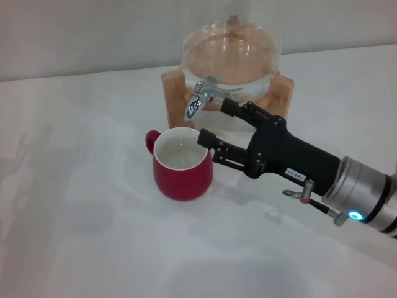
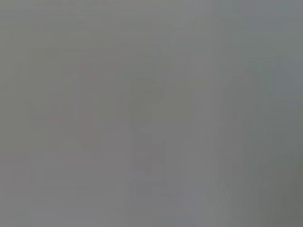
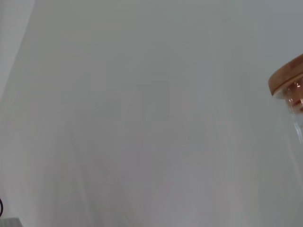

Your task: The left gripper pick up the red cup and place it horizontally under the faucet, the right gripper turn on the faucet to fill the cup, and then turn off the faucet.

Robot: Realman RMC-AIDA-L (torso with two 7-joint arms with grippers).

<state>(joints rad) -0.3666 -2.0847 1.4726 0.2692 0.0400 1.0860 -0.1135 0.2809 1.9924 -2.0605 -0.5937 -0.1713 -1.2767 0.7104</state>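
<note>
The red cup (image 1: 181, 164) stands upright on the white table (image 1: 74, 230), its mouth directly below the spout of the faucet (image 1: 200, 99) and its small handle turned to the far left; this placement lets water fall straight into the white interior, which appears to hold some liquid already, though you cannot judge the level with confidence from above. The faucet projects from the near side of the glass water jar (image 1: 228, 56), which sits in a wooden stand (image 1: 173, 93) just beyond the cup. The right gripper (image 1: 217, 124) reaches in from the near right, its fingers spread wide with nothing between them: one fingertip lies just right of the faucet's lever, the other close to the cup's right rim, so you may judge it positioned to work the lever. The left gripper is not visible in any view; its wrist camera shows only a featureless grey field. The right wrist camera shows the jar's wooden lid (image 3: 288, 78) against a plain pale wall (image 3: 142, 94).
</note>
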